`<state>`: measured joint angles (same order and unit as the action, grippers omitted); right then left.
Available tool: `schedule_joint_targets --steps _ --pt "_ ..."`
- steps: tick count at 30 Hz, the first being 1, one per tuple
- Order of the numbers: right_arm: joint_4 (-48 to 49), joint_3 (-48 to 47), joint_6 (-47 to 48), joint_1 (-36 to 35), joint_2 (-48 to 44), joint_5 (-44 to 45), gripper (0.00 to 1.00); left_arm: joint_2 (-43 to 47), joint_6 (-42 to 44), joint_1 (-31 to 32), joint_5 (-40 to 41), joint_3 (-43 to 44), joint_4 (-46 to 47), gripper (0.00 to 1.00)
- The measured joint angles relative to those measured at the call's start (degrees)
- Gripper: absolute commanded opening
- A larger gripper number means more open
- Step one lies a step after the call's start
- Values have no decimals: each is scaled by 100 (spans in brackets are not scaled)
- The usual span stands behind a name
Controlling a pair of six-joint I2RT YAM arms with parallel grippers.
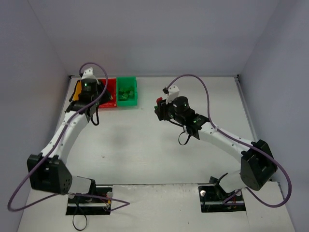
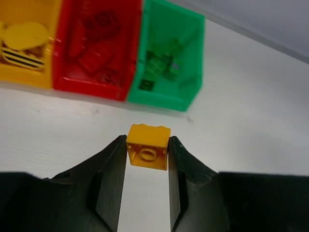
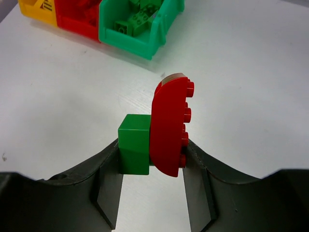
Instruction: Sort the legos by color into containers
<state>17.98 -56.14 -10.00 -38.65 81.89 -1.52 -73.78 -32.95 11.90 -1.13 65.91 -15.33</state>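
Your left gripper (image 2: 147,162) pinches one yellow brick (image 2: 148,145) tight between its two black fingers. In the left wrist view, the three bins lie just past the brick on the white table (image 2: 251,125). From above, this arm reaches to the far left corner, and its hand hides most of the yellow bin (image 2: 26,79).

The bins are joined in a row. The yellow bin is on the left, the red bin (image 2: 91,89) is in the middle, and the green bin (image 2: 166,102) is on the right. Yellow pieces (image 2: 24,36) lie in the yellow bin. Red bricks (image 2: 96,55) lie in the red bin. Green bricks (image 2: 161,63) lie in the green bin.

Your right gripper (image 3: 151,162) pinches a clump of two pieces stuck together. One is a green brick (image 3: 134,145). The other is a red curved piece (image 3: 169,123) that stands taller than the green one. The green brick touches one finger and the red piece touches the other. The bumps on the red piece point away from the green brick.

From above, this clump is held over bare table, near the middle, to the right of the green bin and well apart from it.
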Motion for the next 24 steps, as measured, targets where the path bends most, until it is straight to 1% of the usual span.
schedule_joint_targets --steps 2,4,5,6,10,11,13,17,18,21,24 --pt "-35 83 46 0 0 -146 0 -535 146 -293 286 424 -17 3" --pt "-68 149 120 0 -4 -293 0 -1108 236 -560 422 852 -31 9" --pt "-70 173 155 0 -4 -367 0 -1408 262 -691 463 1047 -31 11" --pt "-76 195 195 0 -11 -420 0 -1716 286 -820 507 1257 -24 15" --pt "-149 232 369 0 -83 -632 0 -2975 343 -1311 588 2133 -181 20" --pt "-153 232 413 0 -96 -671 0 -3241 365 -1405 590 2356 -177 24" --pt "-153 232 483 0 -114 -752 0 -3735 398 -1598 597 2756 -210 27" --pt "-170 232 636 0 -116 -857 0 -4419 455 -1856 601 3357 -299 39" --pt "-179 232 675 0 -116 -885 0 -4533 472 -1893 601 3462 -310 47" --pt "-219 232 763 0 -116 -968 0 -4754 542 -1950 581 3727 -389 61" --pt "-247 232 966 0 -116 -1110 0 -4778 538 -1952 466 3775 -435 67"
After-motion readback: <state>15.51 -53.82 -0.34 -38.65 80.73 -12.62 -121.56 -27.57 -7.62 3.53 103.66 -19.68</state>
